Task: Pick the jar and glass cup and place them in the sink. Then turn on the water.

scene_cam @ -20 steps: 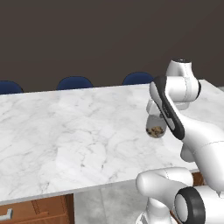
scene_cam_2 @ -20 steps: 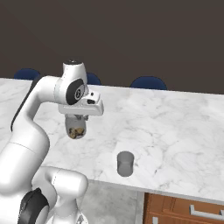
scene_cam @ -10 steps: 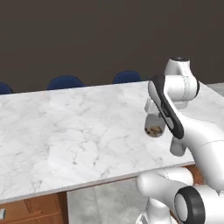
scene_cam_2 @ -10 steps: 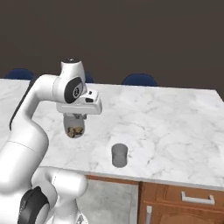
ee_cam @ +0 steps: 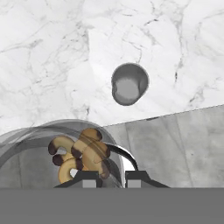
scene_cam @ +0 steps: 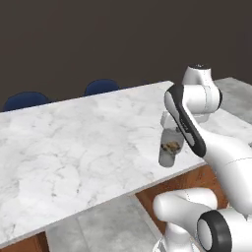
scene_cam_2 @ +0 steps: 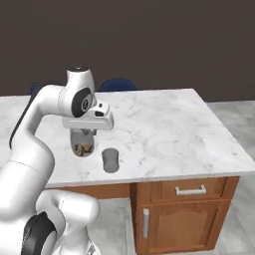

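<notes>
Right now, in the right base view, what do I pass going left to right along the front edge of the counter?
The jar held in the jaws, then the glass cup standing on the marble counter, then the bare stretch of marble out to the right corner, with the drawer handle below it.

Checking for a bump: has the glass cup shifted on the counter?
No. The glass cup sits equally near the counter's front edge; the camera moved.

The arm [scene_cam: 184,120] hides the jar's [scene_cam: 170,147] top.
</notes>
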